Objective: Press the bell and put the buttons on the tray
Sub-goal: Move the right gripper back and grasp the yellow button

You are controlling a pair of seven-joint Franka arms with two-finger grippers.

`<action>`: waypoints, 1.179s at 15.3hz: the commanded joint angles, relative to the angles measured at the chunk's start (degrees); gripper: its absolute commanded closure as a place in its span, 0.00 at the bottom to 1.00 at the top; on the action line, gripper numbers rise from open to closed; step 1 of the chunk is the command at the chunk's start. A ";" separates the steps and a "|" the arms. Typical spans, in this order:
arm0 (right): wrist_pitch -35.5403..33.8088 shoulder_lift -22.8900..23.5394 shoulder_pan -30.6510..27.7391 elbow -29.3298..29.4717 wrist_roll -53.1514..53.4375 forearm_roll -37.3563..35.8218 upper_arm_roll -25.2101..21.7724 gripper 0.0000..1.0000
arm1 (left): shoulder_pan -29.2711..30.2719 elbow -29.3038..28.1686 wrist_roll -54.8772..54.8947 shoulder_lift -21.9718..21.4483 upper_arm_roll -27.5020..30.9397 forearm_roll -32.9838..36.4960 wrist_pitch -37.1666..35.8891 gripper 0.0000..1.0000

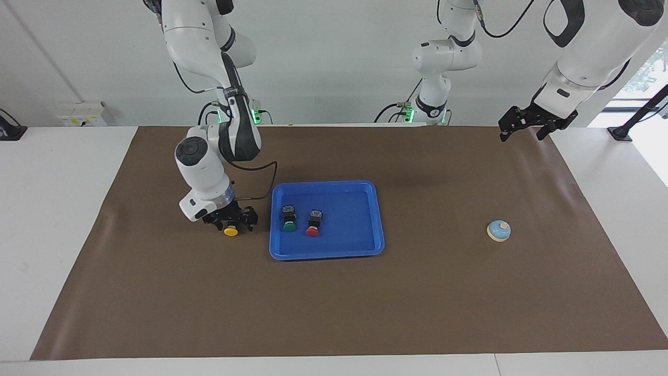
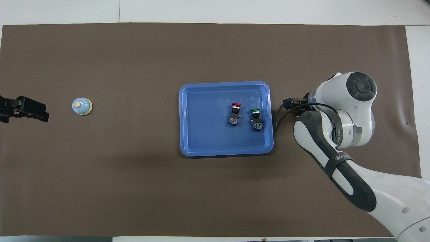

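The blue tray (image 1: 360,235) lies mid-table with the green button (image 1: 288,225) and the red button (image 1: 312,230) on their sides in it. Beside the tray, toward the right arm's end, the yellow button (image 1: 230,230) sits low at the brown mat with my right gripper (image 1: 231,222) open around its black body. In the overhead view the right arm hides that button. The light-blue bell (image 1: 499,230) stands alone toward the left arm's end. My left gripper (image 1: 526,125) waits open, raised over the mat's edge at the left arm's end.
A brown mat (image 1: 334,308) covers the table. A black cable loops from the right wrist to just beside the tray's rim (image 2: 275,124). A third white arm base (image 1: 436,99) stands at the robots' edge.
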 commanded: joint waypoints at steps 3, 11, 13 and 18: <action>-0.02 -0.38 -0.21 -0.32 -0.42 -0.61 0.31 0.00 | 0.01 -0.36 -0.28 -0.75 0.27 -0.70 -0.17 0.00; -1.07 -0.73 -0.31 -1.02 -0.42 -0.61 0.31 0.00 | 0.01 -0.36 -0.28 -0.75 0.27 -0.70 -0.17 0.00; -1.07 -0.90 -0.30 -1.46 -0.25 -0.61 0.31 0.00 | 0.01 -0.36 -0.28 -0.75 0.27 -0.70 -0.17 0.00; -0.54 -1.61 -0.39 -3.75 -0.77 -0.61 0.31 0.02 | 0.01 -0.36 -0.28 -0.75 0.27 -0.70 -0.17 0.00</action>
